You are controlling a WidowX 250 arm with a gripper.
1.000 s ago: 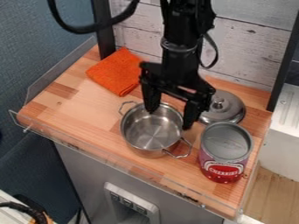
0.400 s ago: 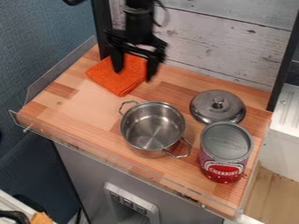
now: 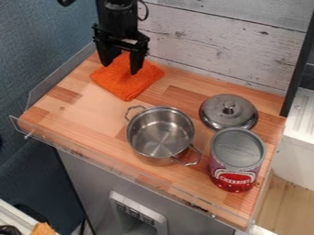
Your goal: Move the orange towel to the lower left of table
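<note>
Orange, nubby, folded towel point(image 3: 126, 86), upper left of frame; squarish, cornered toward bottom edge, long axis unclear. Black gripper point(image 3: 120, 69) over it, spread open.

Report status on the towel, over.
Gripper open, over towel. Towel at table's upper left, not gripped. Pot sits right of likely path down-left.

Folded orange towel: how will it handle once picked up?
The orange towel is probably floppy: it looks like textured cloth, so likely to droop from a pinch. Probably light. It lies folded and flat, so a one-edge lift may unfold it; rolling seems unlikely.
</note>
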